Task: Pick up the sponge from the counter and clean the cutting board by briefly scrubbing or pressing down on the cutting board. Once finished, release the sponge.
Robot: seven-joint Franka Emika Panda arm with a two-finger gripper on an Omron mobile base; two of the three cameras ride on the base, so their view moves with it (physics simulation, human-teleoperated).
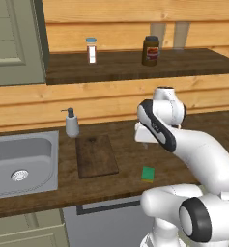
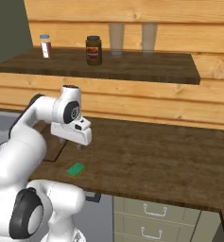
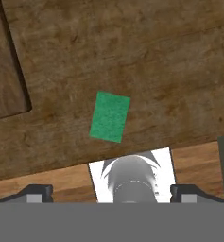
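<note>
Green sponge (image 3: 109, 116) lies untouched on the counter (image 1: 183, 130), just right of the board (image 1: 96, 155). My gripper (image 3: 111, 193) hangs above it, spread wide and empty; pickup, scrubbing and release all remain.

- Even, soft light throughout; no glare and no blown highlights.
- Faint, diffuse shadows under the jars (image 1: 150, 50) on the shelf (image 1: 135, 65).
- Rendered pictures look slightly soft, wood grain on the worktop (image 3: 146, 56) blurred; no edge distortion.
</note>
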